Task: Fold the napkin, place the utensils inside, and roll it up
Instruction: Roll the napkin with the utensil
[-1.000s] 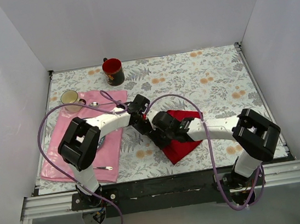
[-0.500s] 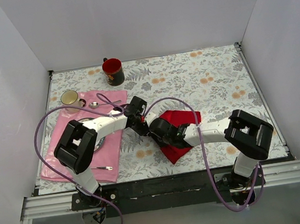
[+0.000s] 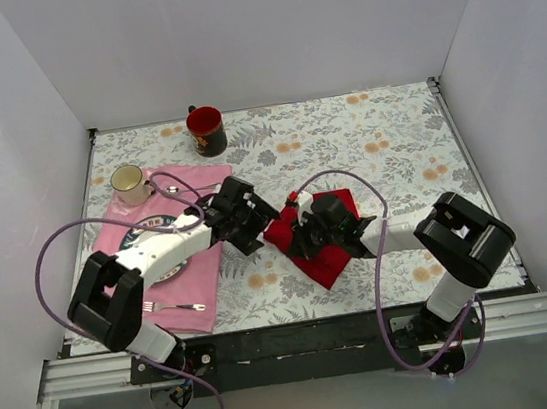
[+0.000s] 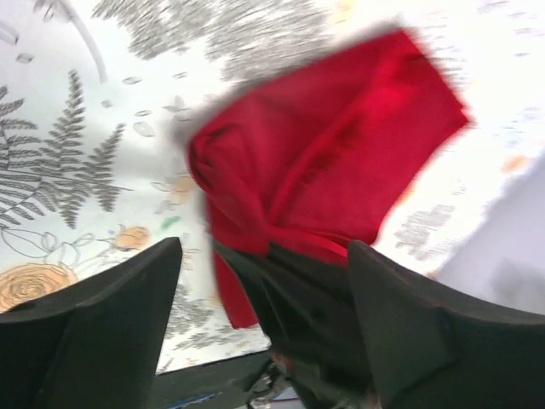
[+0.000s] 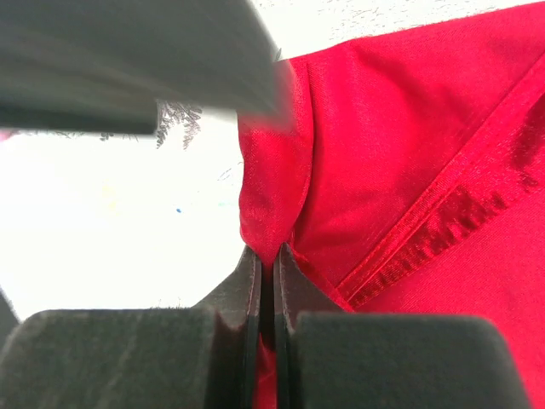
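The red napkin (image 3: 330, 266) lies partly folded on the floral table, right of the pink placemat. My right gripper (image 3: 294, 234) is shut on a raised fold at its left edge; in the right wrist view the cloth (image 5: 400, 145) is pinched between the closed jaws (image 5: 274, 256). My left gripper (image 3: 262, 220) stands open just left of that spot, holding nothing. In the left wrist view its fingers (image 4: 94, 328) flank the napkin (image 4: 332, 153) and the dark right gripper below it. The utensils are on the placemat.
A pink placemat (image 3: 113, 291) at the left carries a plate (image 3: 173, 269) and a silver fork (image 3: 178, 306). A beige mug (image 3: 130, 183) stands at its far corner and a red mug (image 3: 206, 131) near the back wall. White walls enclose the table.
The left gripper has opened, let go of the napkin and risen a little. The right gripper has shut on the napkin's left fold.
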You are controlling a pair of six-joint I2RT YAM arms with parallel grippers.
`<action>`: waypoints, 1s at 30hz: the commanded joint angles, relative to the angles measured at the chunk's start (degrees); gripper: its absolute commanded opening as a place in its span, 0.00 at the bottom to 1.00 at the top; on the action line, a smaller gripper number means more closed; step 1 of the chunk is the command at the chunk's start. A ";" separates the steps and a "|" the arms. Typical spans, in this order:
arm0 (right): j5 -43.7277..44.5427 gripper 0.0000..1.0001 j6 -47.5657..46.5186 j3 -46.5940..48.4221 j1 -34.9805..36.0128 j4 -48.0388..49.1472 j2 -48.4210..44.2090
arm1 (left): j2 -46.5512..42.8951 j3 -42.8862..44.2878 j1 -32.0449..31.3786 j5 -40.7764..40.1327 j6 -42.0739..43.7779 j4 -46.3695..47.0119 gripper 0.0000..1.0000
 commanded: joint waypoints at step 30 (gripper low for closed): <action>-43.43 0.08 11.04 11.20 -20.52 -7.55 19.00 | 5.96 -13.18 4.88 26.25 16.47 43.06 0.17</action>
